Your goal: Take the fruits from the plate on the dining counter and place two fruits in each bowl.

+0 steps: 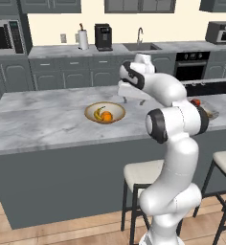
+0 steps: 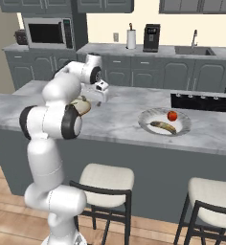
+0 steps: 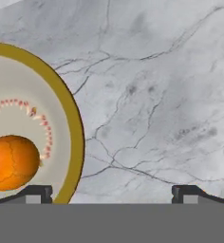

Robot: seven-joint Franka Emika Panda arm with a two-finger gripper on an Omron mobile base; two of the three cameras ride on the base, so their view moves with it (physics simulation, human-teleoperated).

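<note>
Hovering fingers (image 3: pixel 112 193) wide apart, pointing down over marble counter (image 3: pixel 152 95); bowl (image 3: pixel 75 142) with orange (image 3: pixel 13 162) beside.

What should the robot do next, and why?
Probably swing toward the plate for another fruit. The gripper is open and empty above the counter, the bowl already holds an orange and a banana, and the plate holds a banana and red fruit.

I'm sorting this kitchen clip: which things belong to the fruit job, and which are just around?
Job:
bowl holding orange and a banana
plate with apple, banana
dining counter
open tool

Around:
microwave
coffee machine
stools
</note>
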